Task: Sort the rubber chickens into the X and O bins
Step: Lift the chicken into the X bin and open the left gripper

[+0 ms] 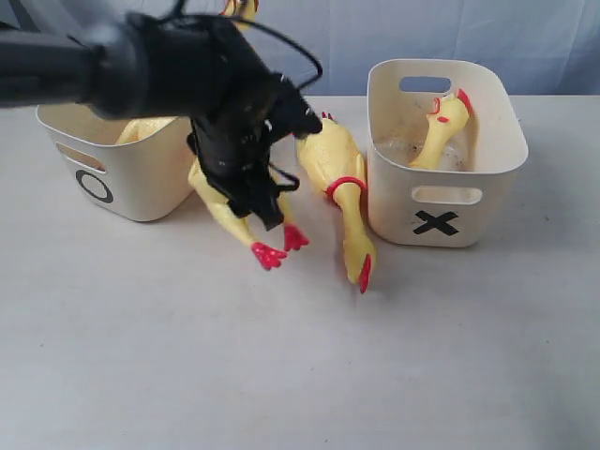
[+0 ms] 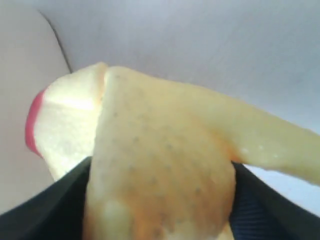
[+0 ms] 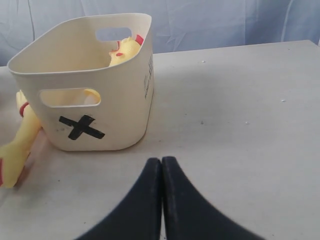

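Note:
My left gripper point(image 1: 246, 183) is down over a rubber chicken point(image 1: 230, 217) that lies on the table between the O bin point(image 1: 122, 178) and a second rubber chicken point(image 1: 342, 187). In the left wrist view the yellow body point(image 2: 160, 165) fills the gap between the black fingers point(image 2: 45, 215), which press on both its sides. Its red feet point(image 1: 272, 251) stick out below the gripper. The X bin point(image 1: 441, 202) holds one chicken point(image 1: 441, 131). Another yellow chicken point(image 1: 141, 129) shows inside the O bin. My right gripper point(image 3: 161, 161) is shut and empty, held back out of the exterior view, to the front right of the X bin point(image 3: 115, 100).
The second chicken point(image 3: 20, 140) lies right against the X bin's side, head toward the front. A yellow and red bit point(image 1: 239, 7) shows behind the left arm at the back. A pale curtain closes off the far edge of the table.

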`<state>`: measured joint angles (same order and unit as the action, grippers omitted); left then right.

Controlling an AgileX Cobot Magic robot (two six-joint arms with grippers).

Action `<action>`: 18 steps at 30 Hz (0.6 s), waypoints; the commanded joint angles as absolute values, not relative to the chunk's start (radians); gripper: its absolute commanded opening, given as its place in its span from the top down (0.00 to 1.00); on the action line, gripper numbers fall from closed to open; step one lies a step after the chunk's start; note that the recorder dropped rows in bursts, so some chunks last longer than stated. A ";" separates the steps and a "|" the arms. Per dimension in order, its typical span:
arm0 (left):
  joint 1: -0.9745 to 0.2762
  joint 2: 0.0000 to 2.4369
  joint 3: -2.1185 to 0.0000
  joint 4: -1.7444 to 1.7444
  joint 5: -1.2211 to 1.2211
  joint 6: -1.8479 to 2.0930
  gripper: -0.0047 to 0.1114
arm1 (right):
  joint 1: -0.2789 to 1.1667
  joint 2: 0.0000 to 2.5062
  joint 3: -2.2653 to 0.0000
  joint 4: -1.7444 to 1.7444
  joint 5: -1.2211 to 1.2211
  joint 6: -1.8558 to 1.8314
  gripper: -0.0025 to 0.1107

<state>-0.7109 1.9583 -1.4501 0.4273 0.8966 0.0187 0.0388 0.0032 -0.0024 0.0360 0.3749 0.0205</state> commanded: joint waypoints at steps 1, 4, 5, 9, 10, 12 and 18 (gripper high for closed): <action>-0.762 1.781 -1.454 0.110 0.820 0.266 0.96 | 0.042 0.000 0.000 0.036 0.366 0.020 0.98; -0.789 1.720 -1.454 0.020 0.583 0.336 0.96 | 0.042 0.000 0.000 0.036 0.366 0.020 0.98; -0.789 1.718 -1.454 -0.007 0.519 0.336 0.96 | 0.042 0.000 0.000 0.036 0.366 0.020 0.98; -0.789 1.786 -1.468 -0.162 0.165 0.406 0.96 | 0.042 0.000 0.000 0.036 0.362 0.020 0.98; -0.789 1.839 -1.507 -0.171 0.133 0.403 0.96 | 0.042 0.000 0.000 0.036 0.362 0.020 0.98; -0.781 1.952 -1.588 -0.154 0.138 0.403 0.96 | 0.042 0.000 0.000 0.036 0.362 0.020 0.98; -0.759 2.162 -1.849 -0.209 0.188 0.391 0.89 | 0.042 0.000 0.000 0.036 0.362 0.020 0.98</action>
